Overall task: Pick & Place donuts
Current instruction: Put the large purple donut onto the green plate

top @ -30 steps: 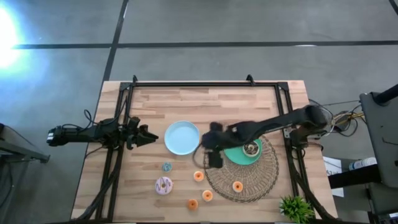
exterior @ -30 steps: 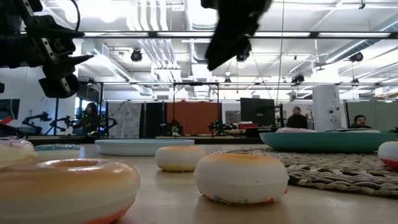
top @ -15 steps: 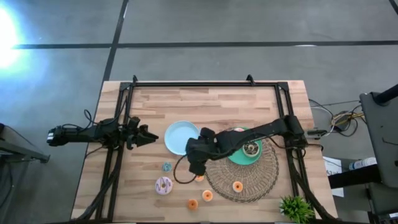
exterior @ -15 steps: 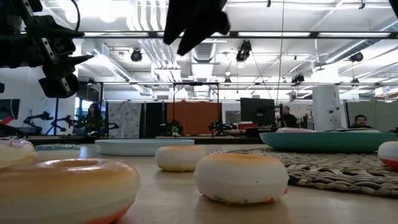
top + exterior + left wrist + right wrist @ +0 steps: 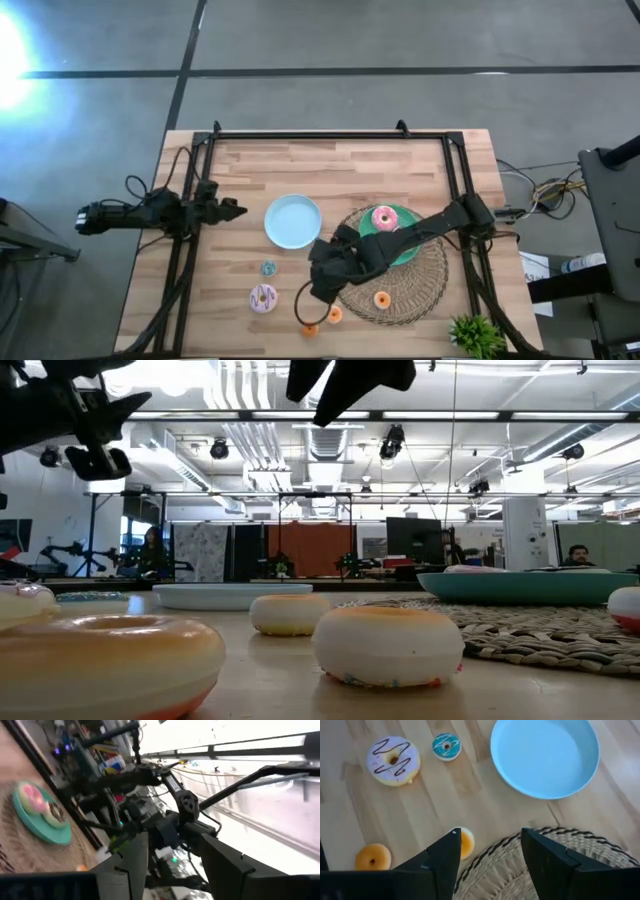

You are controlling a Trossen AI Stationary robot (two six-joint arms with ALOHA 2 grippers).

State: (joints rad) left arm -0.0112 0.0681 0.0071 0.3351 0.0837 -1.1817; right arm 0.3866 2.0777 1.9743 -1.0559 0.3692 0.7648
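Observation:
My right gripper [image 5: 490, 832] is open and hovers high over the wicker mat's left edge [image 5: 320, 275]. An orange mini donut [image 5: 465, 842] lies on the table below, near one finger. The lilac donut [image 5: 393, 754], the teal mini [image 5: 446, 746] and another orange mini [image 5: 372, 856] also lie flat on the wood. The pink donut [image 5: 384, 218] sits on the green plate [image 5: 408, 252]; in the left wrist view a dark brown donut [image 5: 55, 812] lies beside it. My left gripper [image 5: 172, 840] is open and waits in the air at the table's left edge [image 5: 222, 209].
The light-blue plate [image 5: 293, 221] lies left of the mat [image 5: 420, 285]. Two orange minis [image 5: 334, 314] [image 5: 310, 329] lie near the table's near edge, and one [image 5: 381, 299] on the mat. A small plant [image 5: 476, 335] stands at the near right corner. Bare wood stretches along the far side.
My right gripper has swung from beside the green plate toward the table's left and then its near edge, ending over the mat's left edge; the pink donut on the plate now shows. My left gripper has risen a little.

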